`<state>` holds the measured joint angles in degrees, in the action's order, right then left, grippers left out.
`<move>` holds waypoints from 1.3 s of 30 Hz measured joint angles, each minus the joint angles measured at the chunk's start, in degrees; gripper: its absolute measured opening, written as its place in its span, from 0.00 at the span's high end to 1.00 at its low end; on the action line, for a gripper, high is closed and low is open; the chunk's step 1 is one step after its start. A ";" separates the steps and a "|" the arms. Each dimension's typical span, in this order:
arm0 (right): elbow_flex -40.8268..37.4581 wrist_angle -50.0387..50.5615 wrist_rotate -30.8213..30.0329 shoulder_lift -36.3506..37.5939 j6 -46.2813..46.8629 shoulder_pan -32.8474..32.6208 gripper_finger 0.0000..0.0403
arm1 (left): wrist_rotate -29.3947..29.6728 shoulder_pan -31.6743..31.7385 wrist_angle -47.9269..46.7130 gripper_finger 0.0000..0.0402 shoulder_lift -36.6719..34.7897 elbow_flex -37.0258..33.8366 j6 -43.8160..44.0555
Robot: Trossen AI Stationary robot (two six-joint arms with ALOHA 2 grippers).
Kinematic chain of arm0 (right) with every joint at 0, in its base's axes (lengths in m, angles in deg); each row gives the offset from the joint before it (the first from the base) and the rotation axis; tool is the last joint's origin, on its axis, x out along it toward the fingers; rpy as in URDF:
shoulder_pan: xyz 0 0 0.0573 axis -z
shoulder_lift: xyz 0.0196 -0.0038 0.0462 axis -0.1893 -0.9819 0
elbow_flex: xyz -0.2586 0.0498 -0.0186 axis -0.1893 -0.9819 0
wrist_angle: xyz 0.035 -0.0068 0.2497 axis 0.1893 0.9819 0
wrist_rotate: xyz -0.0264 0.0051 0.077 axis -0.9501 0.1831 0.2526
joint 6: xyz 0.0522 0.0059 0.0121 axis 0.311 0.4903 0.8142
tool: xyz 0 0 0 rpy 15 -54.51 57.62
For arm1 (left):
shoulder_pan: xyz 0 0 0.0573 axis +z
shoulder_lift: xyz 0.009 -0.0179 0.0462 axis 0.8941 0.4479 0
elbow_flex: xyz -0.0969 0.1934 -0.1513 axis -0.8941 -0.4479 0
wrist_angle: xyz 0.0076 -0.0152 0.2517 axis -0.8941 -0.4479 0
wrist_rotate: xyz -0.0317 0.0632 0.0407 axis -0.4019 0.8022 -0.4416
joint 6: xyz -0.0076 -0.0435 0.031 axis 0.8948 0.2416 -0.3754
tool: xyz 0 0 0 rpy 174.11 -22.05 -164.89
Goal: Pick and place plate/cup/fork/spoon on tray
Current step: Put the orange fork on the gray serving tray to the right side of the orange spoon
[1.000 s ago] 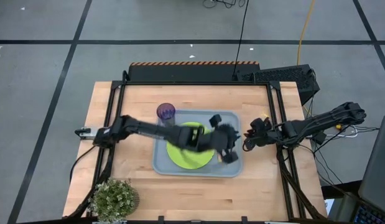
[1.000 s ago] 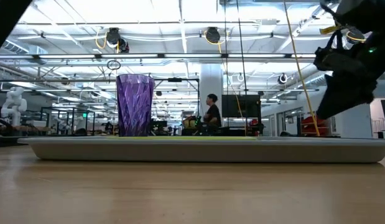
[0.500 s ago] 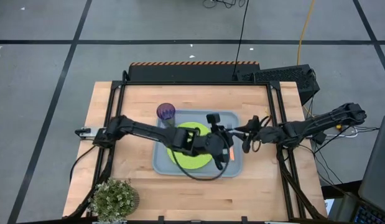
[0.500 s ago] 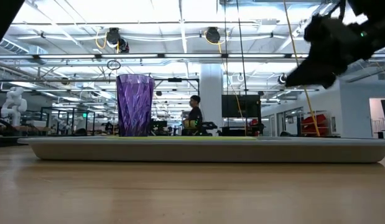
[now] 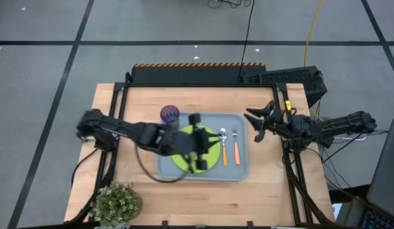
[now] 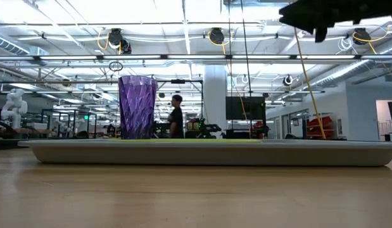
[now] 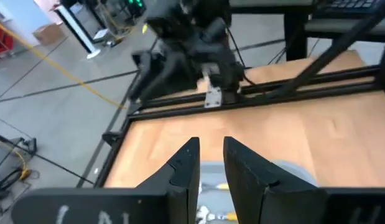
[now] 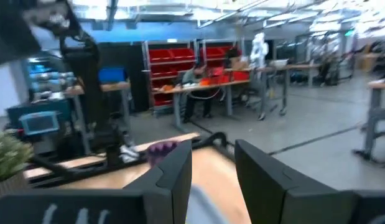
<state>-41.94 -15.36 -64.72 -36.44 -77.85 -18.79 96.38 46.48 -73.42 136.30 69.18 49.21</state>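
The grey-blue tray (image 5: pixel 241 172) lies mid-table. On it are the lime-green plate (image 5: pixel 211 151) and, right of the plate, two orange-handled utensils (image 5: pixel 224 152) (image 5: pixel 235 147) lying side by side. The left one is the spoon and the right one the fork. The purple cup (image 5: pixel 169 114) stands at the tray's far left corner and shows in the low view (image 6: pixel 137 106). My left gripper (image 5: pixel 206 145) hovers over the plate, open and empty (image 7: pixel 211 163). My right gripper (image 5: pixel 254 124) is raised at the table's right edge, open and empty (image 8: pixel 214 163).
A potted plant (image 5: pixel 117 203) stands at the near left corner. Black frame rails run along the table's left and right sides (image 5: pixel 282 108). Bare wood (image 5: pixel 260 197) lies around the tray. A person (image 6: pixel 175 117) stands far off in the room behind.
My left gripper has drawn back from the tray's right part toward the table's left and now hovers over the plate. The two utensils now show lying on the tray's right part. My right gripper has swung toward the far edge.
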 joint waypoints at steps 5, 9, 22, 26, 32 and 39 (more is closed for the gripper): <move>6.72 9.12 -3.53 -2.59 -1.39 2.11 0.71 | 1.03 0.92 17.07 0.81 -15.89 -22.64 -0.24; 9.99 12.41 -4.05 -7.11 0.35 4.15 0.71 | 0.80 2.34 29.31 0.81 -29.71 -38.49 -2.87; 24.67 29.42 1.18 -27.03 17.61 12.96 0.71 | -0.24 6.07 51.64 0.81 -58.02 -68.28 -20.09; 35.83 47.64 3.73 -35.59 23.92 14.71 0.71 | -0.22 9.00 51.23 0.81 -59.36 -69.19 -21.53; 47.35 64.08 12.64 -46.67 34.90 15.73 0.71 | -0.22 13.43 41.53 0.81 -59.37 -69.23 -21.26; 48.40 74.56 25.39 -52.80 47.35 15.64 0.71 | -0.58 21.14 38.54 0.81 -61.11 -69.25 -20.35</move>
<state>6.46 59.20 -39.33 -89.24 -30.50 -3.14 95.80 67.62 -34.89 75.19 -0.08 28.85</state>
